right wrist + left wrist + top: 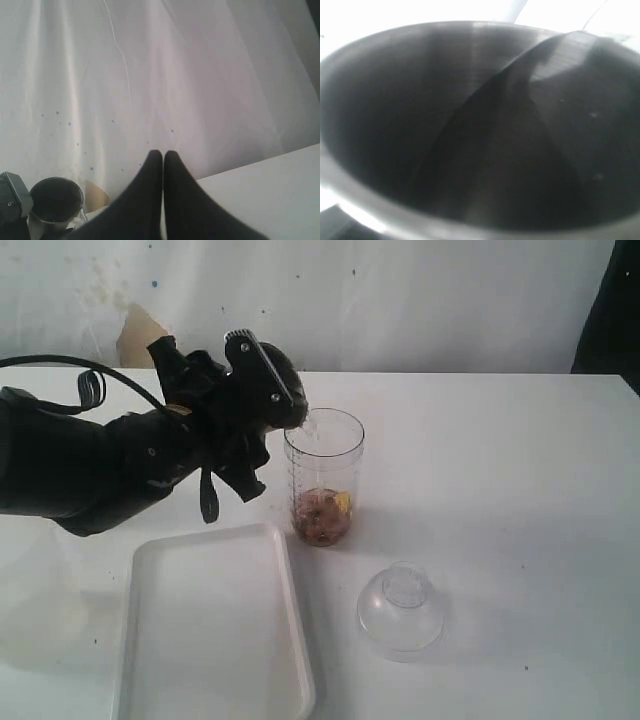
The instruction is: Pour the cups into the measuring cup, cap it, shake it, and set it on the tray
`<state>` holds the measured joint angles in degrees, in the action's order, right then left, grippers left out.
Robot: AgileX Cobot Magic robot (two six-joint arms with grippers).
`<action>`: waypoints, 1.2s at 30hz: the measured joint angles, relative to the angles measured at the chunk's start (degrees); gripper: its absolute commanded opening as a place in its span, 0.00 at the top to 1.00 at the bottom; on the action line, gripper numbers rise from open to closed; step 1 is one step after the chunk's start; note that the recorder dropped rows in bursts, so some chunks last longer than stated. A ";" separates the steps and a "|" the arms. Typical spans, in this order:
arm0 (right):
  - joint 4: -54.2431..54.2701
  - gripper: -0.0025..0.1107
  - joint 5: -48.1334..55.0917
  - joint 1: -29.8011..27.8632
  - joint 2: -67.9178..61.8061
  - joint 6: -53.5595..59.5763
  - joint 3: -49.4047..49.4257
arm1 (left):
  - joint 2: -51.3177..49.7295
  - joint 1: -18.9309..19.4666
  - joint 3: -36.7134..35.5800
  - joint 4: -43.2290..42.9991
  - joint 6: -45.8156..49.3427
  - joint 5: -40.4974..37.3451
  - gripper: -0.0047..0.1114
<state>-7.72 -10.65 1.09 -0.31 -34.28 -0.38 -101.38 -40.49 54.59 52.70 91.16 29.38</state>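
So the left gripper (272,400) is up at the measuring cup (323,475), clamped on the steel tumbler (470,125) and holding it tipped way over. The tumbler's mouth sits right at the far-left edge of the measuring cup's rim. In the exterior view you can barely make out the tumbler itself because the black gripper covers nearly all of it. The left wrist view is basically just the inside of the tumbler, dull grey metal with what looks like a liquid line slanting across it. There's a faint clear trickle just inside the measuring cup's rim, though it's hard to be sure.

The measuring cup stands upright on the white table (500,480), just past the far right corner of the tray (210,640). It has a bit of brownish stuff with a yellow speck sitting in the bottom, and it's clear the rest of the way up.

The cap (400,610) is off, resting on the table in front of the measuring cup and to the right of the tray, not touching either.

The right gripper (163,161) only shows in its own wrist view. It's up in the air with its fingers (150,190) pressed together and nothing between them, facing a white curtain (200,75), and the tumbler's dark mouth shows low in the corner.
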 measured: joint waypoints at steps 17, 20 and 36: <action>0.00 0.98 0.00 0.00 0.00 -0.22 0.00 | 0.07 0.00 0.04 0.66 4.93 2.37 0.96; 0.00 0.98 0.00 0.00 0.00 -0.22 0.00 | 0.07 0.00 0.04 0.66 5.16 2.37 0.96; 0.00 0.98 1.74 0.00 0.00 -0.22 0.00 | 0.07 0.00 0.04 4.21 -2.52 1.72 0.96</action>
<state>-7.72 -8.90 1.09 -0.31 -34.50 -0.38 -101.31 -40.49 54.63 56.91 88.64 31.10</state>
